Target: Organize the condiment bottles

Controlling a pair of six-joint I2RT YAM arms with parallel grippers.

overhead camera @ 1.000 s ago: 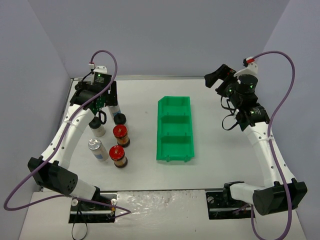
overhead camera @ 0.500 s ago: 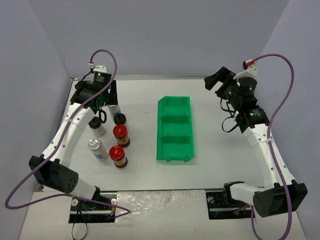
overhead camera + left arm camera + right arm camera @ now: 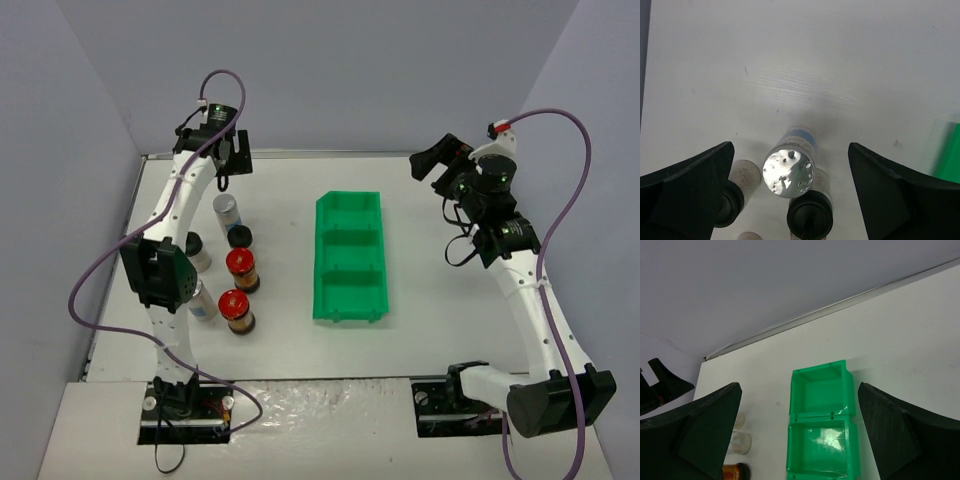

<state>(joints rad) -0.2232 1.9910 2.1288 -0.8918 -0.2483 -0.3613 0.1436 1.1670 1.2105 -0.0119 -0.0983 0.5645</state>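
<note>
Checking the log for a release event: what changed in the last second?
The left gripper lifted up and away toward the far edge, open and empty; the silver-capped bottle it covered now stands exposed. Whether it had gripped that bottle is unclear. The right gripper, green bin and other bottles stayed put.

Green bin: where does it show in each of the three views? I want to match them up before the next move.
Top external: the bin sits in the centre, its long side running away from the arms.
Left wrist: only a blurred green sliver of the bin at the right edge.
Right wrist: the bin is lower centre, cut off by the bottom edge.
Shared landmark: the jars stand left of the bin in every view.
</note>
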